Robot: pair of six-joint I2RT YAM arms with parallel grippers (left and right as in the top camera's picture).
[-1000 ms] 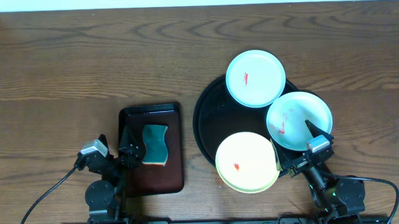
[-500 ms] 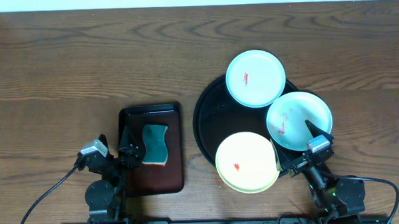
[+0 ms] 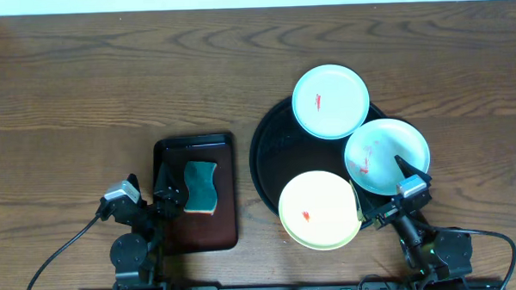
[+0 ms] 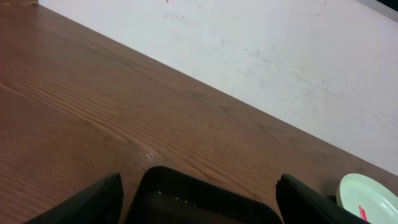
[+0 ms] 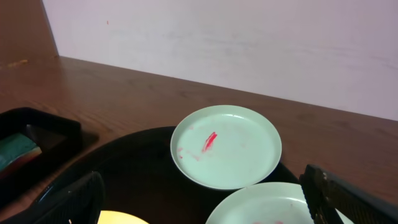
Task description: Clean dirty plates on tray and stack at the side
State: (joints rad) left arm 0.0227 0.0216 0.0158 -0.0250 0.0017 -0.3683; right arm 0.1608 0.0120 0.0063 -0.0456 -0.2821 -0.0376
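Overhead: 3 red-smeared plates [image 3: 330,101] on blk tray [image 3: 271,153].

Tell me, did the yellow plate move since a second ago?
No. The yellow plate overlaps the same near edge of the black tray as before.

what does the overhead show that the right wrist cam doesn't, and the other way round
Only overhead: the left gripper, the whole yellow plate and the full sponge on its brown tray. Only right wrist: more than a strip of the white wall rising behind the table. Both: the far mint plate with its red smear, the black round tray and the near mint plate.
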